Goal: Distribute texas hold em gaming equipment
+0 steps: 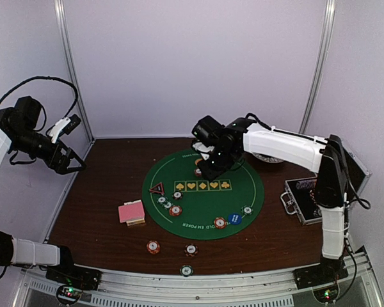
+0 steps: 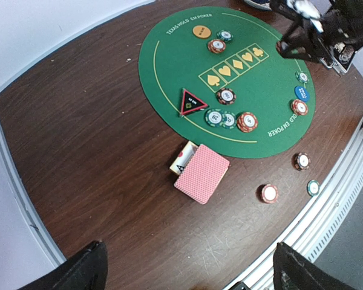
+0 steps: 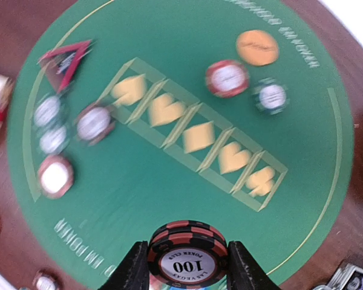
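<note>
Chips [image 3: 187, 241] (perhaps three), in right gripper [image 3: 187, 267]

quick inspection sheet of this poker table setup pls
surface: dark wood table, round green poker mat on it
job's things: pink-backed card deck left of the mat; triangle marker, blue disc and chips on the mat; three chips off it, near edge; metal-edged black case, right side
grippers: left gripper raised, jaws open, empty; right gripper jaws shut on a stack of red-black 100 chips
cables: black cable looping over the left arm
surroundings: pale enclosure walls
</note>
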`<control>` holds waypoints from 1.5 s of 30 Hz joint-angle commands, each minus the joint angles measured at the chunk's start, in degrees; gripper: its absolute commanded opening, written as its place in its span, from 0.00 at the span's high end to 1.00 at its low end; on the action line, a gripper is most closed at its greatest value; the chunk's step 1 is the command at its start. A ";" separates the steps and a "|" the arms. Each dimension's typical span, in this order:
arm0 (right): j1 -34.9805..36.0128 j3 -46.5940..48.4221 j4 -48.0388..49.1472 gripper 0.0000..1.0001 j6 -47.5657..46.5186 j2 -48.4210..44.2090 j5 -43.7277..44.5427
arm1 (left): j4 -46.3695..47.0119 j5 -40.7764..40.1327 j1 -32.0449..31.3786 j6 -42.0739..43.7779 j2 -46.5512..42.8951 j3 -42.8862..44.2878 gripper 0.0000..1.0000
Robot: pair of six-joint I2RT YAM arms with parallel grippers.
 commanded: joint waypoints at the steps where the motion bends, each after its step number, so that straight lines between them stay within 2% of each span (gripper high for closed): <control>1: -6.00 6.44 0.33 0.88 -1.30 7.77 4.41 | -0.43 0.59 0.18 -0.13 -0.53 0.48 0.02; 11: -14.82 21.67 -0.47 0.88 -0.13 22.81 3.14 | -0.41 0.43 0.18 0.15 -0.76 -0.12 0.03; 21: -17.53 25.90 0.61 0.86 0.28 28.75 1.85 | -0.47 0.37 0.18 0.90 -0.47 -0.57 0.02; 23: -17.90 26.40 0.69 0.78 0.38 29.55 0.63 | -0.45 0.37 0.18 1.00 -0.39 -0.57 0.02; 25: -18.23 27.22 0.11 0.59 0.54 30.41 -0.04 | -0.43 0.35 0.18 0.98 -0.26 -0.49 0.03; 28: -18.35 27.31 -0.42 0.42 0.59 30.69 -0.14 | -0.44 0.20 0.18 1.00 -0.27 -0.27 0.02; 32: -18.32 26.15 0.02 0.32 0.50 28.19 0.05 | -0.46 -0.03 0.18 0.96 -0.25 -0.05 0.02; 38: -17.17 20.88 2.20 0.32 0.04 19.18 0.39 | -0.44 -0.30 0.18 0.73 -0.23 0.44 0.02; 42: -13.30 12.10 4.18 0.32 -0.54 10.87 1.14 | -0.53 -0.26 0.18 0.78 -0.27 0.66 0.02; 45: -7.55 2.92 6.66 0.31 -0.76 3.01 0.64 | -0.65 -0.16 0.18 0.87 -0.21 0.66 0.02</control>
